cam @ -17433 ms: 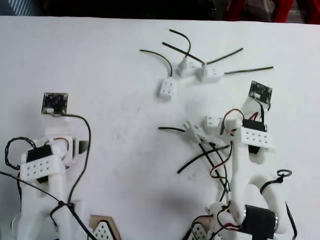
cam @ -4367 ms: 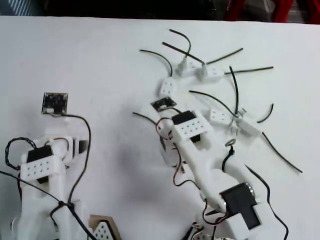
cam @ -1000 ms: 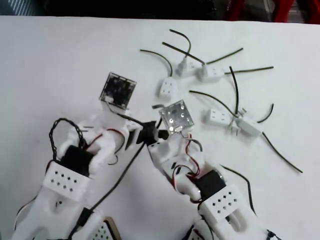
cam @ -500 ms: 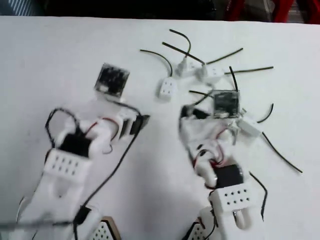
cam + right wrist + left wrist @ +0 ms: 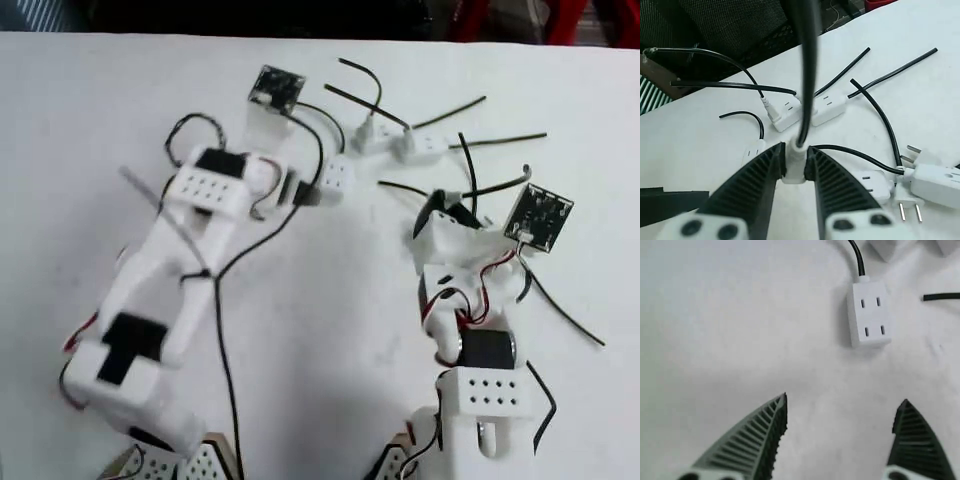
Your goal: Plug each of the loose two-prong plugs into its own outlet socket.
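Note:
My left gripper (image 5: 840, 415) is open over bare table, a short way from a white outlet block (image 5: 869, 315) with a black cord. In the high view that block (image 5: 335, 178) lies just past the left gripper (image 5: 300, 190). My right gripper (image 5: 796, 155) is shut on a white plug (image 5: 795, 167) whose black cord rises straight up; its prongs are hidden. In the high view the right gripper (image 5: 438, 215) hangs at centre right. Two outlet blocks (image 5: 785, 112) (image 5: 827, 107) lie end to end beyond it. A loose plug (image 5: 935, 179) shows bare prongs beside another outlet block (image 5: 872, 182).
The paired outlet blocks (image 5: 372, 132) (image 5: 420, 147) lie at the far middle with black cords (image 5: 500, 140) fanning outward. More cord (image 5: 565, 310) trails at the right. The white table (image 5: 120, 90) is open at the far left. Chairs stand beyond the far edge.
My left arm has swung far and to the right, up to the single outlet block. The right arm's wrist has turned to the right, and a cord now rises from its gripper.

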